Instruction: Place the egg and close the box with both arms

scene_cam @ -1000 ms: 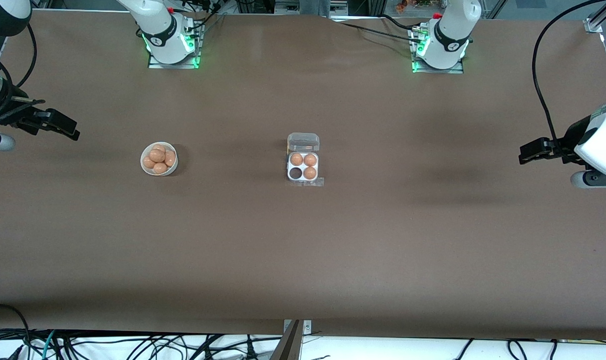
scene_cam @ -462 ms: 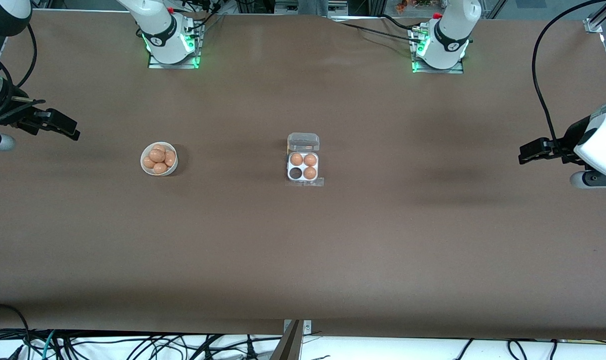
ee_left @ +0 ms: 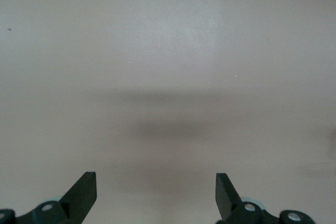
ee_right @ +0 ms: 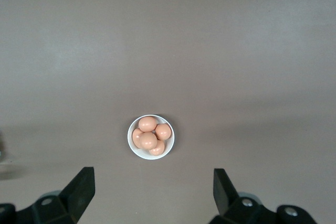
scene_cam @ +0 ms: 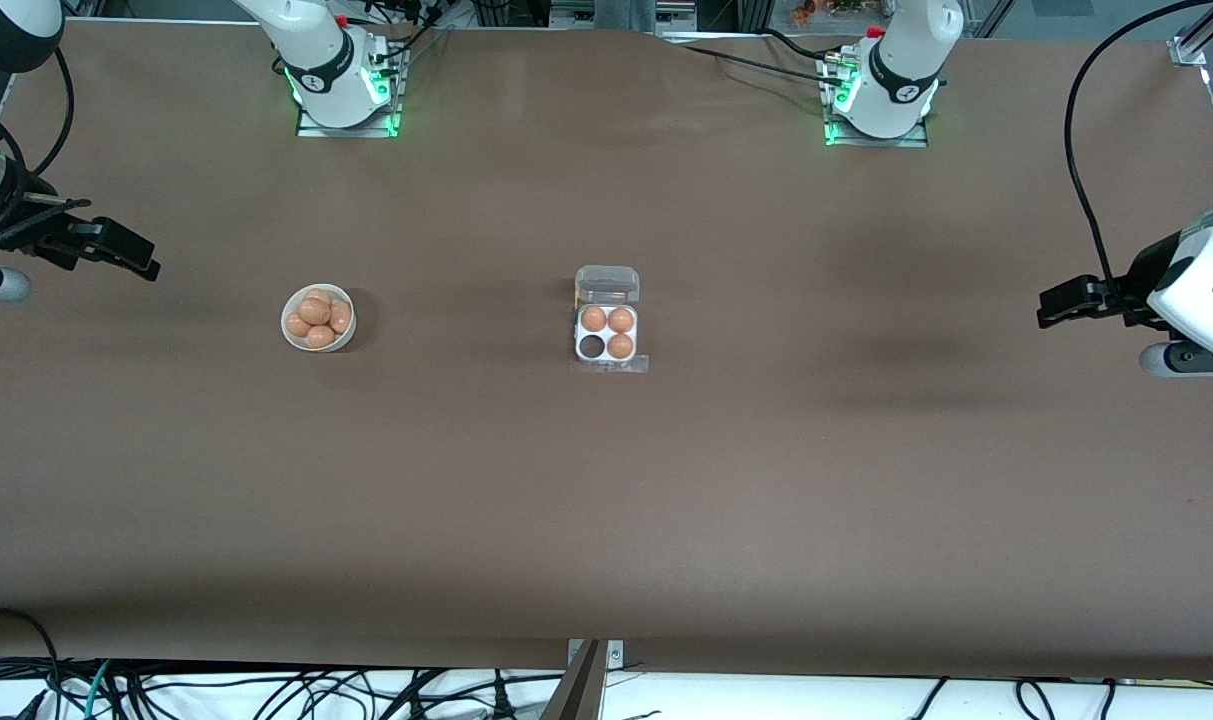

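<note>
The right gripper [scene_cam: 116,250] is held up over the right arm's end of the table [scene_cam: 606,520], jaws spread wide w/ nothing between them; in the right wrist view its fingertips [ee_right: 84,182] frame bare table, and the white bowl of eggs [ee_right: 151,137] is seen just ahead, centred between them. The bowl [scene_cam: 319,318] is thus judged the nearest target for this arm, lying toward the table's middle from the gripper. The left gripper [scene_cam: 1056,303] is parked over the left arm's end, also wide open and empty, only bare table shown in its wrist view [ee_left: 157,192]; this arm is taken to be waiting. The egg carton [scene_cam: 607,318] sits at mid-table, about midway btw. the two grippers, lid laid open on the side toward the bases, three cells filled, and the empty cell [scene_cam: 592,346] is at the corner nearer the front camera and toward the bowl. So an egg pick by the right arm is judged the coming move, then a short carry on to that cell.
</note>
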